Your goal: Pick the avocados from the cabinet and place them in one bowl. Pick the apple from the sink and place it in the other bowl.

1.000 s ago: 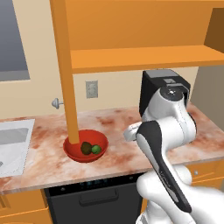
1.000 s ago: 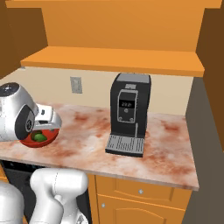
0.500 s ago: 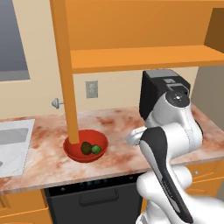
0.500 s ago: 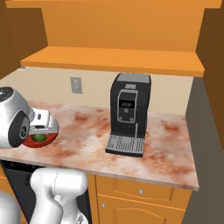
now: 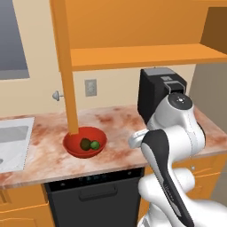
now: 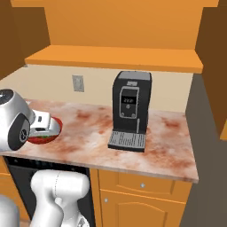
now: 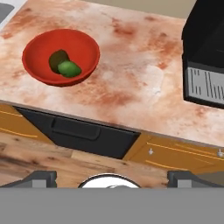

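The red bowl (image 5: 72, 142) (image 7: 36, 48) sits on the counter at the foot of the cabinet's tall orange door panel (image 5: 64, 66). Both avocados lie in it, side by side: the olive-brown one (image 5: 84, 143) (image 7: 58, 60) and the greener one (image 5: 94, 144) (image 7: 70, 68). My gripper (image 7: 111, 177) hangs in front of the counter's edge, right of the bowl and well above it. It is open, with nothing between the fingertips (image 7: 41, 177). At the far left lies the grey sink (image 5: 13, 139). The apple and the other bowl are out of view.
A black coffee machine (image 5: 157, 88) (image 6: 131, 111) stands on the counter to the right, under the cabinet's shelf (image 5: 133, 57). A dark dishwasher front (image 7: 78, 131) sits below the counter edge. Bare marbled counter (image 7: 131, 74) spreads between bowl and machine.
The arm's upper part has drawn slightly back and to the right, away from the bowl. The avocados stay in the bowl and the jaws stay wide apart.
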{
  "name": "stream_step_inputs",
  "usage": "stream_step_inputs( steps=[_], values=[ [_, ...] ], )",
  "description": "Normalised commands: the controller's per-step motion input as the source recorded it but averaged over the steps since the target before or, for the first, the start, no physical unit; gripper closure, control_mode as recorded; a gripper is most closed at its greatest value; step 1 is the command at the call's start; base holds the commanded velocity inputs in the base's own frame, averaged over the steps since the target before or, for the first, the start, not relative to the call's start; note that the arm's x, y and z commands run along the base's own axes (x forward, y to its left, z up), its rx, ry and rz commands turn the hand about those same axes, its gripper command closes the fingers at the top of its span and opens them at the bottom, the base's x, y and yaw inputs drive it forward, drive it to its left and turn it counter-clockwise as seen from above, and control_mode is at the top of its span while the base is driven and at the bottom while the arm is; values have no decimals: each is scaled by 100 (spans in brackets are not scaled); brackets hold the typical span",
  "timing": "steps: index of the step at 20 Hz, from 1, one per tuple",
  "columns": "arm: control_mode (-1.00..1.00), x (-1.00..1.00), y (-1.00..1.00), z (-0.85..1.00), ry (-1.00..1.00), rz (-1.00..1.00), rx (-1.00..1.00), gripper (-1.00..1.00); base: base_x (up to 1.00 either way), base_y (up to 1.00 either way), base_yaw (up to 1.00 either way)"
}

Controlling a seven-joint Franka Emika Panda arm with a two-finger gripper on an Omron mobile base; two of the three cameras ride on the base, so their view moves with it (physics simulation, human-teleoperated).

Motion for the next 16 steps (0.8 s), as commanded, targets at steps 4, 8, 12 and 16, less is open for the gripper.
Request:
stream_step_inputs(
  steps=[4,8,12,16],
  values=[
    [100,0,0,0,0,0,0,-100,-52,1,-11],
    [100,0,0,0,0,0,0,-100,-3,22,-11],
    [100,0,0,0,0,0,0,-100,6,49,-10],
    [100,0,0,0,0,0,0,-100,-6,51,-9]
  ],
)
